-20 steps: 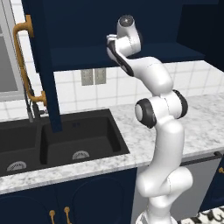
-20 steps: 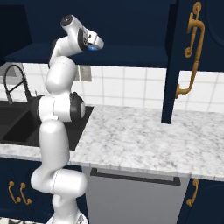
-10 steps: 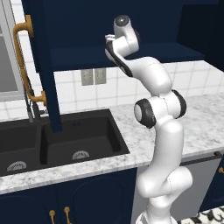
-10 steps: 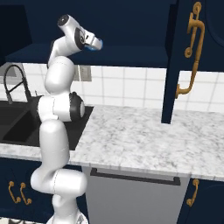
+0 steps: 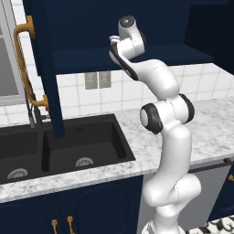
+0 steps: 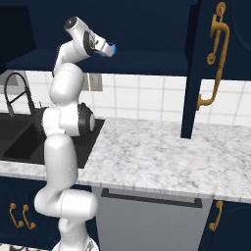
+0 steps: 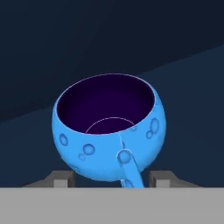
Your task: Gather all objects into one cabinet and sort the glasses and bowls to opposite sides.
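The gripper [image 7: 111,178] reached into the dark navy wall cabinet [image 6: 147,29], its two grey finger tips [image 7: 59,178] standing one on each side of the base of a small bright-blue mug [image 7: 109,131]. The jaws were partly apart; whether they pressed the mug could not be told. The mug was round and glossy, dimpled with small bubbles, its inside dark navy, a blue handle running down its near wall. It sat directly ahead of the tips, inside the cabinet. Below the arm [image 5: 160,119] lay a speckled marble counter [image 6: 162,157]; to its left, a black sink [image 5: 68,146]. Curved brass handles [image 6: 215,54] hung on the open door to its right.
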